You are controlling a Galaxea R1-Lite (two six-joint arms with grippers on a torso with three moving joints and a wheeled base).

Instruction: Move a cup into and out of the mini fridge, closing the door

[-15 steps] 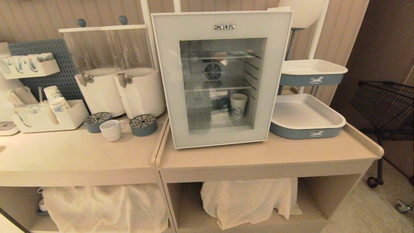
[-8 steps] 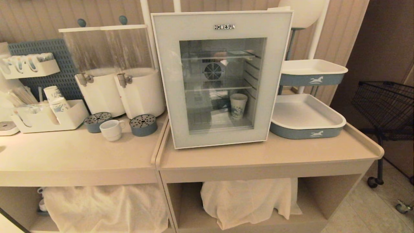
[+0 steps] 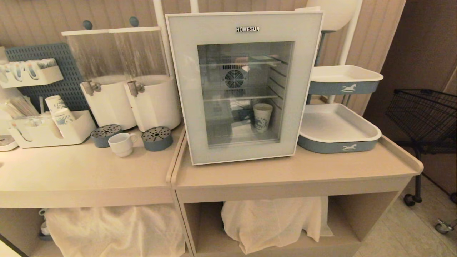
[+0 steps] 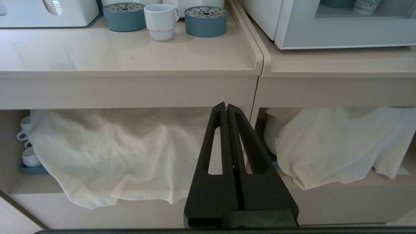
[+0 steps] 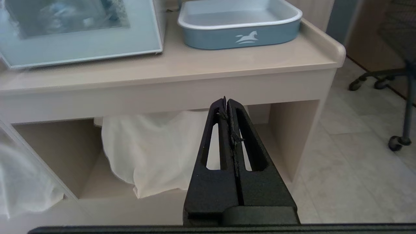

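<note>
The mini fridge (image 3: 246, 85) stood on the right-hand table (image 3: 296, 171), its door (image 3: 185, 89) shut flat against the box. Through the glass, a paper cup with blue print (image 3: 262, 117) sat on the fridge floor, right of centre, under the lower wire shelf.

The cup (image 3: 120, 144), white and squat, rested on the left-hand table (image 3: 71, 171), between two round blue drip trays (image 3: 156, 138), in front of the white drink dispensers (image 3: 153, 100).

Neither arm showed from the head camera. Left hand (image 4: 227, 107) hung low before the table front, fingers pressed together, holding nothing; white cloth (image 4: 107, 152) lay on the shelf behind it. Right hand (image 5: 226, 101) was likewise pressed together and empty, below the table edge near the blue tray (image 5: 240, 31).
</note>
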